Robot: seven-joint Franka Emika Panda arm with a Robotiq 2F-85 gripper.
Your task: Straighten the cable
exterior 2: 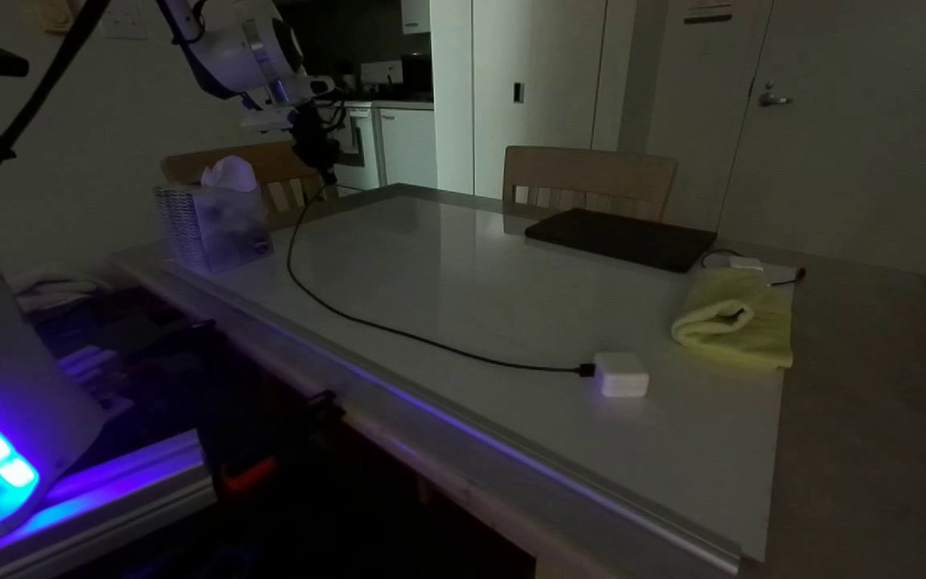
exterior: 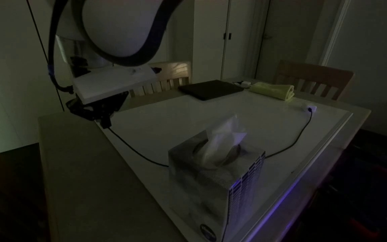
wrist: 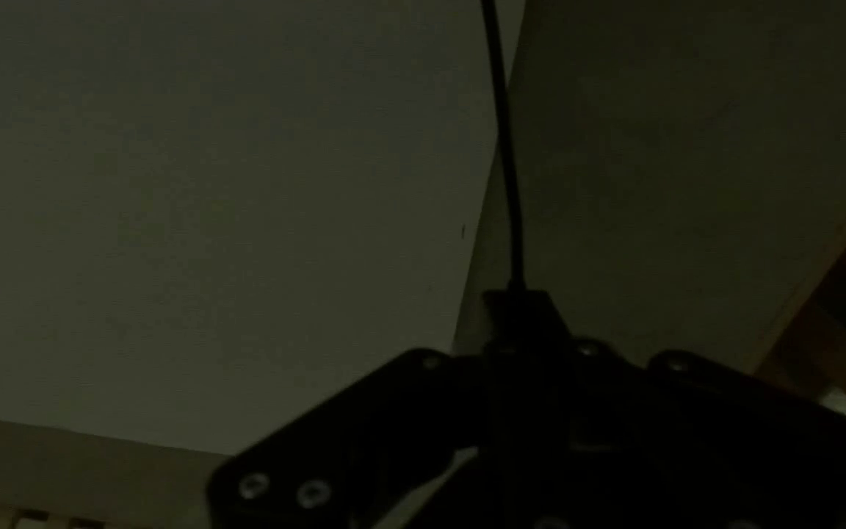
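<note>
Black at left in an exterior view, my gripper clamps the cable by its end, I judge to stretch the curve that runs behind the tissue box, over the board, to a white adapter, probably its anchor.

Remotely, I note smooth, plastic-looking cable at the gripper, glossy board lower down, matt cloth well apart.

Cable, black, curving from hand to white block on table; tissue box; yellow cloth, folded; dark slab
</note>
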